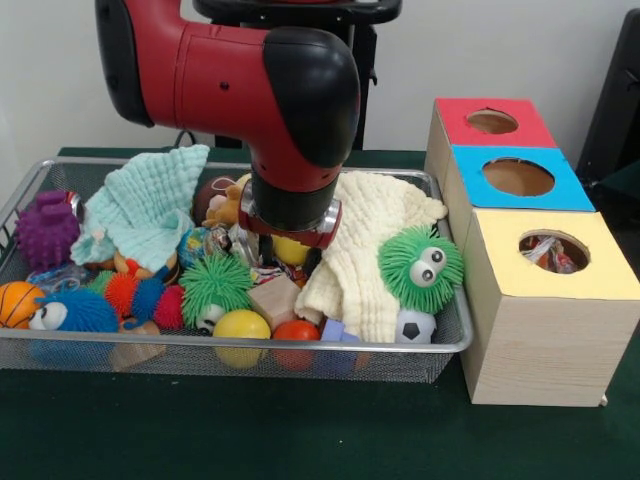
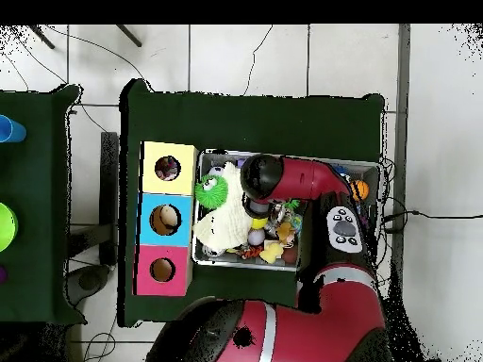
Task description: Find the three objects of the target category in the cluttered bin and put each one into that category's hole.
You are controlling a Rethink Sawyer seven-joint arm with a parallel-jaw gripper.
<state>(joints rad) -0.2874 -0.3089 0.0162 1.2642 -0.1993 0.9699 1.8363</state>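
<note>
The silver wire-mesh bin (image 1: 300,345) is full of toys and cloths; it also shows in the overhead view (image 2: 294,266). My gripper (image 1: 290,260) is down in the middle of the bin, between the mint cloth (image 1: 150,205) and the cream cloth (image 1: 370,250), mostly hidden under the black wrist. A small printed bundle (image 1: 195,245) with blue and yellow patches lies just left of it. The yellow-topped box (image 1: 560,300) stands right of the bin. Its hole (image 1: 553,250) shows white and red printed fabric inside. In the overhead view the hole (image 2: 167,168) lies left of the bin.
The blue-topped box (image 1: 520,178) and the red-topped box (image 1: 492,122) stand behind the yellow one. A green spiky ball with eyes (image 1: 420,268) sits on the cream cloth. A purple spiky ball (image 1: 45,228), a basketball (image 1: 18,303) and several small balls fill the bin's left and front.
</note>
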